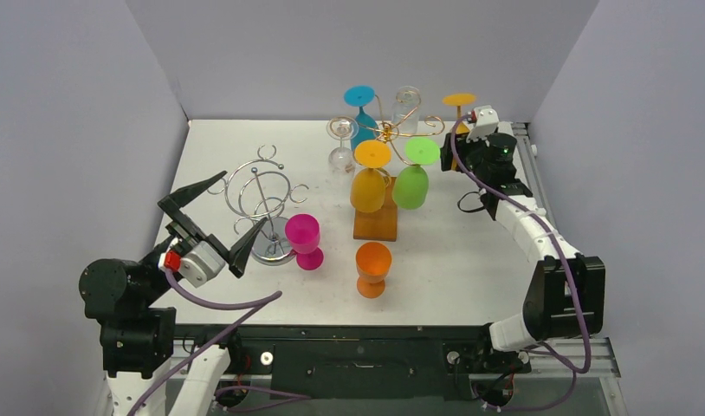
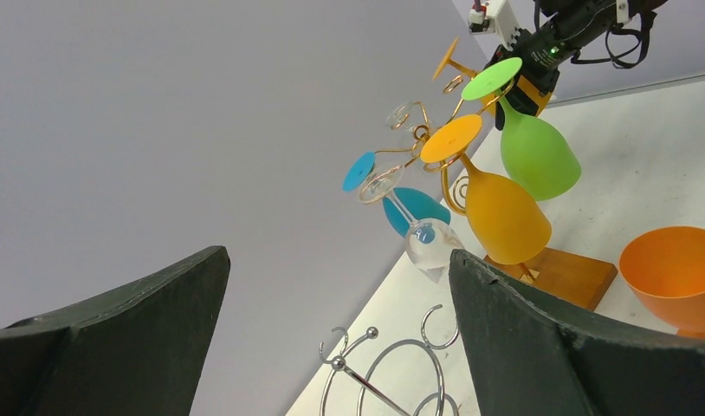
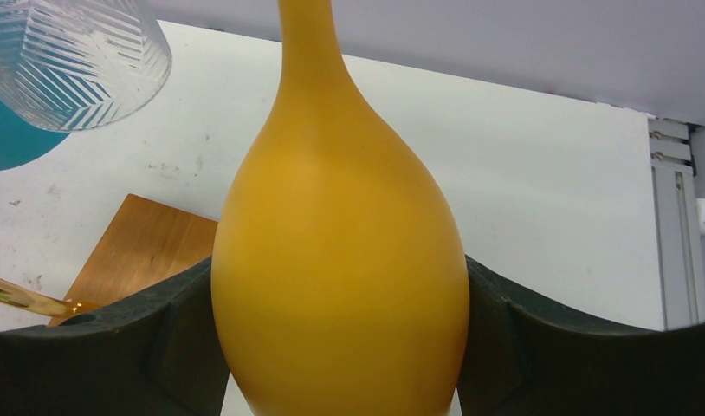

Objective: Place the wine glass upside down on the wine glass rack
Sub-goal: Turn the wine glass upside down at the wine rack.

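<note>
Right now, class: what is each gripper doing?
Left gripper: open, empty.
Right gripper: closed on the yellow wine glass.

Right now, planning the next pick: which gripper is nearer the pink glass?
Left. The left gripper hangs open just left of the pink glass, by the silver rack. The right gripper is far back right, closed on a yellow glass at the gold rack.

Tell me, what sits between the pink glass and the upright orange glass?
Nothing: only bare table separates the pink glass from the orange glass, seen in the top view.
</note>
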